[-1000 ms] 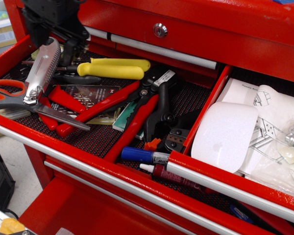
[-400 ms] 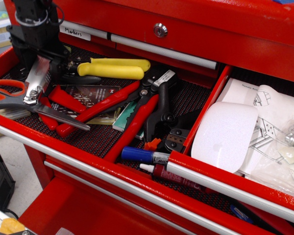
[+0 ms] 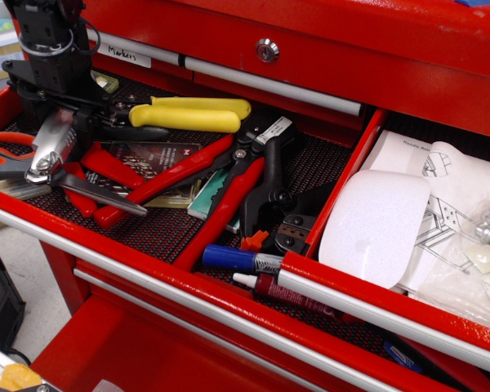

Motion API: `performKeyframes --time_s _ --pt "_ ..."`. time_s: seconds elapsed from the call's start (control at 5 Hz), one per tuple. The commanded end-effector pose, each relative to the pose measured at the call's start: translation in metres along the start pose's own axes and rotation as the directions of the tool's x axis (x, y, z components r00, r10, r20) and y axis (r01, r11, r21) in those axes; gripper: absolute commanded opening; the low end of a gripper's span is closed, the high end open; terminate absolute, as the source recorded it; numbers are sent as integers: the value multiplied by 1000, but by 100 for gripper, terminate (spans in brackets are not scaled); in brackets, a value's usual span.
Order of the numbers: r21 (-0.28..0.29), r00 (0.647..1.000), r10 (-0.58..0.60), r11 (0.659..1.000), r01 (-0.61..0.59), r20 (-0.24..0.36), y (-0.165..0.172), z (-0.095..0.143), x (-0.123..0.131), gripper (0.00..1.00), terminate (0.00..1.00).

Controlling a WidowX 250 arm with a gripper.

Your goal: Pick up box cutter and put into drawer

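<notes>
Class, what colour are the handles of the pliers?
Yellow: the pliers, seen in the one drawer view.

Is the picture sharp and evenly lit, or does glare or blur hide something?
In the observation.image view, the drawer is sharp and evenly lit; the box cutter glints brightly under the dark gripper; the white rounded object looks washed out; the bottom-left corner is dim.
</notes>
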State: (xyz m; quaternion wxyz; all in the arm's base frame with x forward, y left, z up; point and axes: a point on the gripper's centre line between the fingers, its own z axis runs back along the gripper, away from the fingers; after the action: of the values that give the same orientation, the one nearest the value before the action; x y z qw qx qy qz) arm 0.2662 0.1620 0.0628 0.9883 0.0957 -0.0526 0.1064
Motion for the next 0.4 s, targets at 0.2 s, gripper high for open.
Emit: performKeyframes --time_s 0.2 --pt "-22 992 113 993 -115 -56 -113 164 11 0 0"
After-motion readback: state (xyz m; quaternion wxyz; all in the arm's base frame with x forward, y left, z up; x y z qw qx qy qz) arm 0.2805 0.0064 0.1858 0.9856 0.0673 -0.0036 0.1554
